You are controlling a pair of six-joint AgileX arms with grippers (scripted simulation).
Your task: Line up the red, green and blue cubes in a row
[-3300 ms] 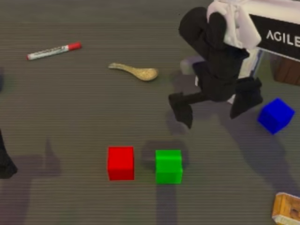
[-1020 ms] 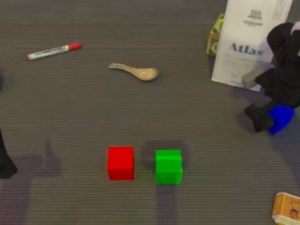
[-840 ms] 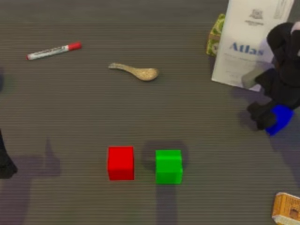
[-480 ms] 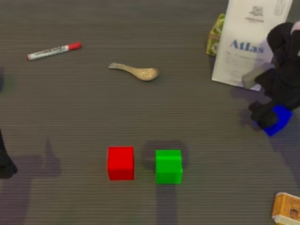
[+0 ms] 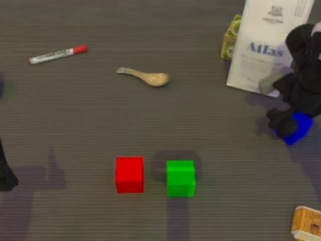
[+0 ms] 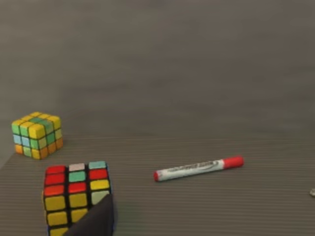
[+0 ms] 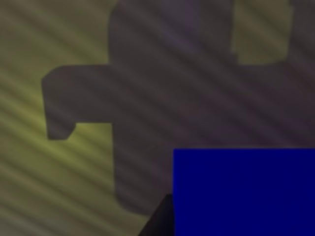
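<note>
The red cube (image 5: 129,174) and the green cube (image 5: 180,177) sit side by side near the table's front middle, a small gap between them. At the right edge the blue cube (image 5: 302,125) lies under my right gripper (image 5: 296,128), which is shut on it. In the right wrist view the blue cube (image 7: 246,191) fills the lower corner, with one dark fingertip (image 7: 160,221) against its side. My left gripper (image 5: 5,175) stays parked at the table's left edge, holding nothing; one of its fingers (image 6: 93,221) shows in the left wrist view.
A white "Atlas" bag (image 5: 263,45) stands at the back right beside a green-yellow box (image 5: 229,37). A red-capped marker (image 5: 57,54) and a spoon (image 5: 145,77) lie at the back. An orange box (image 5: 307,223) sits front right. Two puzzle cubes (image 6: 37,134) (image 6: 76,196) are near the left arm.
The right arm swung from the table's middle to the blue cube at the right edge. Its finger then closed in against the cube's side. The left arm has not moved.
</note>
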